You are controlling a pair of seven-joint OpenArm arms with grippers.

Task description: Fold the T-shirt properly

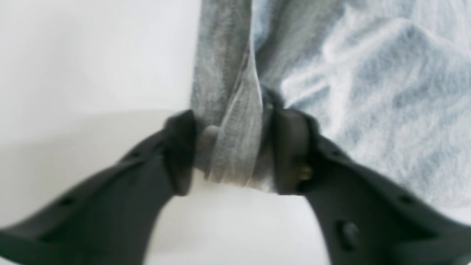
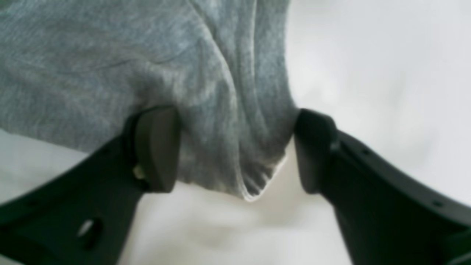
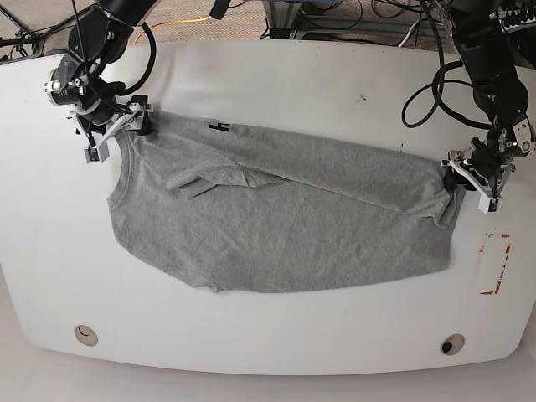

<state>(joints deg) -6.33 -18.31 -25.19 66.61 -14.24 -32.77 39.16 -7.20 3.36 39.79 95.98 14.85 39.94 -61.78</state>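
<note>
White table (image 3: 276,75): left claw (image 1: 232,147) closes on T-shirt (image 3: 285,209); right claw (image 2: 235,147) gapes.

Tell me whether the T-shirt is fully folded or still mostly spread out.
Partly folded. The T-shirt lies wide across the table, its top edge doubled over, one black letter showing.

right gripper (image 2: 235,151) fingers (image 2: 156,147) apart | T-shirt (image 2: 110,66) corner between
</note>
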